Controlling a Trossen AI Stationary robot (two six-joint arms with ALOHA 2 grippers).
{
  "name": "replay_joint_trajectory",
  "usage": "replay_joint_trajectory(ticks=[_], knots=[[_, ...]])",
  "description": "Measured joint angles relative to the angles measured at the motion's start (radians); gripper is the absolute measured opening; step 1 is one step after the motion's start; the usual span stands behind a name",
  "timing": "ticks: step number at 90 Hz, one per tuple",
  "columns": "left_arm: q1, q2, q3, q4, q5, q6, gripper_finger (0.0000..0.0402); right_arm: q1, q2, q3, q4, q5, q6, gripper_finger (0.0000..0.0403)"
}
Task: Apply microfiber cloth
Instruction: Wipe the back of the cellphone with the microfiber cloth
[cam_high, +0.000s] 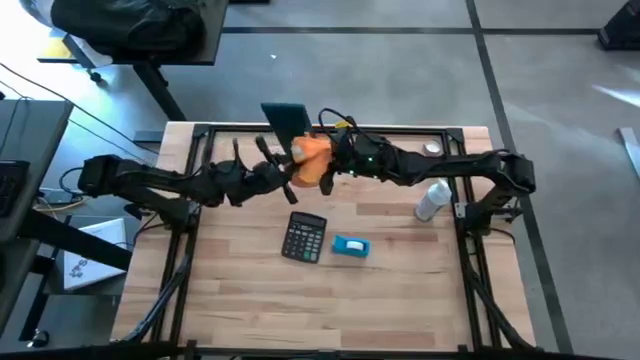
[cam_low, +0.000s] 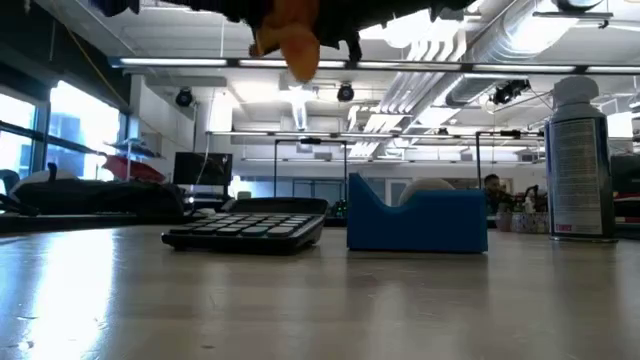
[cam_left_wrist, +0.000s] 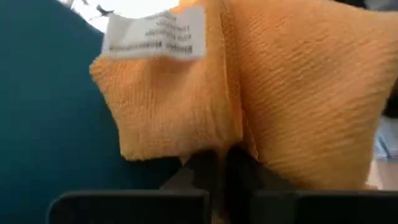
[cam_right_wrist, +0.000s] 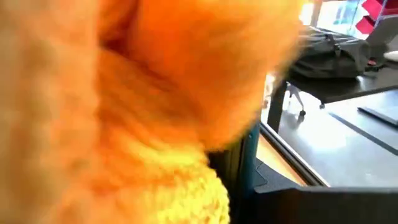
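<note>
Above the worktop (cam_high: 400, 300), left hand (cam_high: 292, 172) grips the microfiber cloth and right hand (cam_high: 328, 160) holds the teal slab (cam_high: 285, 120).

This is an open-plan office or lab floor with a robot test bench. The low view looks across a butcher-block wooden table (cam_high: 250, 300) into a long room with strip lights (cam_low: 400, 64), exposed ceiling ducts (cam_low: 500, 40), desks with monitors (cam_low: 200, 168) and large windows (cam_low: 70, 120). From above, the table sits in a black metal frame (cam_high: 200, 132) on a polished concrete floor (cam_high: 400, 70), beside a dark desk (cam_high: 130, 25).
</note>
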Motion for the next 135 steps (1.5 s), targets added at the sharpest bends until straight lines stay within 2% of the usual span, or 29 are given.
replay_joint_trajectory(ticks=[19, 45, 67, 78, 84, 98, 117, 125, 135], knots=[[0.006, -0.076, -0.028, 0.003, -0.117, 0.116, 0.0, 0.009, -0.005, 0.002, 0.005, 0.02, 0.007, 0.0], [0.055, -0.165, -0.027, 0.129, -0.133, 0.29, 0.0, 0.021, -0.005, 0.002, -0.045, 0.0, 0.008, 0.0], [0.133, -0.241, -0.026, 0.153, -0.081, 0.318, 0.0, 0.045, -0.005, 0.002, -0.045, -0.04, -0.047, 0.0], [0.179, -0.253, -0.025, 0.158, 0.041, 0.239, 0.0, 0.059, 0.001, 0.002, -0.043, -0.049, -0.059, 0.0], [0.191, -0.251, -0.021, 0.149, 0.085, 0.196, 0.0, 0.063, 0.004, 0.002, -0.046, -0.024, -0.053, 0.0], [0.184, -0.243, -0.017, 0.144, 0.101, 0.174, 0.0, 0.062, 0.005, 0.002, -0.076, 0.073, -0.049, 0.0], [0.101, -0.27, -0.016, 0.135, 0.012, 0.237, 0.0, 0.054, 0.005, 0.002, -0.117, 0.164, -0.068, 0.0], [0.068, -0.277, -0.016, 0.107, -0.006, 0.234, 0.0, 0.053, 0.005, 0.002, -0.119, 0.233, -0.088, 0.0], [0.045, -0.276, -0.016, 0.072, -0.023, 0.218, 0.0, 0.053, 0.001, 0.002, -0.116, 0.268, -0.115, 0.0]])
